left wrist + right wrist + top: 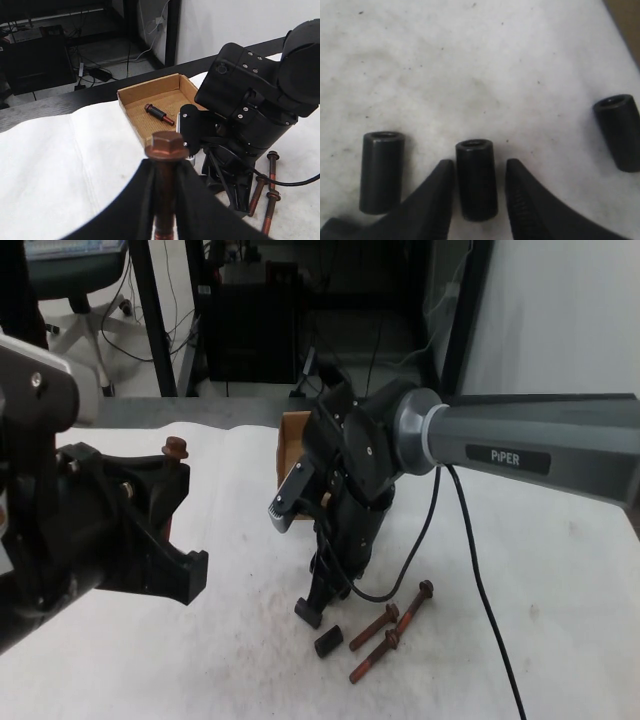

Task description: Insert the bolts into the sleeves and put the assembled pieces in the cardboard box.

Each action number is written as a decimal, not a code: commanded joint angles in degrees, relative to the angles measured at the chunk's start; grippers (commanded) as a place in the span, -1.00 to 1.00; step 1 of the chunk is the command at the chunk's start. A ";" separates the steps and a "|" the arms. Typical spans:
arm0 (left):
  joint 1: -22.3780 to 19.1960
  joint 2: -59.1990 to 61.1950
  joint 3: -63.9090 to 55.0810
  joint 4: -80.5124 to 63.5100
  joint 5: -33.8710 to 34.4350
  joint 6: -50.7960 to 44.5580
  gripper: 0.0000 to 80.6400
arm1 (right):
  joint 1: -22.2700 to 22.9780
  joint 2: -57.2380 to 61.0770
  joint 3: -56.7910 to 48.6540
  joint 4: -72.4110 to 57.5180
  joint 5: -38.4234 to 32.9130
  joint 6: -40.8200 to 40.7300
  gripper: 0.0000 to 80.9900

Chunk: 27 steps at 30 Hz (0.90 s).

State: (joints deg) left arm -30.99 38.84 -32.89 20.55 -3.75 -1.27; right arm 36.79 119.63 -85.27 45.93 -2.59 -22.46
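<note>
One assembly boxed, the second pairing barely begun.

The cardboard box [150, 89], beyond the left claw [166, 170], holds a single assembled piece [159, 113] lying on its floor. The left claw is clamped on a bolt [165, 146], head up, clear of the table [470, 60]. The right claw [480, 162] stands open astride a sleeve [476, 190] on the table, not yet pinching it, with two more sleeves [381, 170] flanking the claw, one on each side. Three loose bolts [388, 625] lie near the right claw, so most of the job appears left.
</note>
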 commanded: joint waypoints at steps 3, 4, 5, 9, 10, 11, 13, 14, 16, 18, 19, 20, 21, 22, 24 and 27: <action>0.10 -0.42 -0.20 -0.52 -0.01 -0.04 -0.99 | -0.13 1.14 -0.36 -0.20 0.34 -0.67 -0.15; 0.10 -0.42 -0.20 -0.52 -0.01 -0.04 -0.99 | -0.13 1.12 -0.36 -0.20 0.53 -0.67 -0.15; 0.10 -0.42 -0.20 -0.55 -0.01 0.11 -0.99 | -0.13 1.12 -0.36 -0.20 0.59 -0.67 -0.15; 0.10 -0.42 -0.20 -0.55 -0.01 0.24 -0.99 | -0.32 1.12 -0.36 -1.29 1.48 -0.67 -0.15; 0.10 -0.42 -0.20 -0.55 -0.01 0.54 -0.99 | -0.42 1.12 -0.36 -1.56 1.48 -0.67 -0.15; 0.10 -0.42 -0.20 -0.55 -0.01 0.90 -0.99 | -0.49 1.12 -0.36 -1.92 1.48 -0.67 -0.17; 0.10 -0.42 -0.20 -0.55 -0.01 0.90 -0.99 | -0.45 1.12 -0.36 -2.37 2.01 -0.67 -0.29; 0.10 -0.42 -0.20 -0.55 -0.01 0.90 -0.99 | -0.57 1.12 -0.36 -2.52 2.59 -0.67 -0.41; 0.10 -0.42 -0.20 -0.55 -0.01 0.90 -0.99 | -0.71 1.12 -0.36 -2.51 3.39 -0.67 -0.78; 0.10 -0.42 -0.20 -0.55 -0.01 0.90 -0.99 | -0.71 1.12 -0.36 -2.19 4.13 -0.46 -0.99; 0.10 -0.42 -0.20 -0.55 -0.01 0.90 -0.99 | -0.71 1.12 -0.36 -1.93 4.13 -0.47 -0.99; 0.10 -0.42 -0.20 -0.66 -0.01 1.27 -0.99 | -0.71 0.99 -0.36 -1.76 4.13 -0.27 -0.99; 0.10 -0.42 -0.20 -0.71 -0.01 1.27 -0.99 | -0.71 0.67 -0.36 -1.46 4.23 0.55 -0.99; 0.10 -0.42 -0.20 -0.83 -0.01 1.27 -0.99 | -0.71 0.25 -0.36 -1.13 4.23 1.91 -0.99; 0.10 -0.42 -0.20 -1.43 -0.01 1.27 -0.99 | -0.71 -1.39 -0.36 -0.61 4.23 6.80 -0.99; 0.10 -0.42 -0.20 -5.07 -0.01 0.74 -0.99 | -1.40 -5.23 -0.36 0.43 3.50 12.71 -0.99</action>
State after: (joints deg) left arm -30.99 38.84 -32.89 19.80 -3.75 -0.38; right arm 36.35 118.13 -85.40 45.84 0.00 -13.78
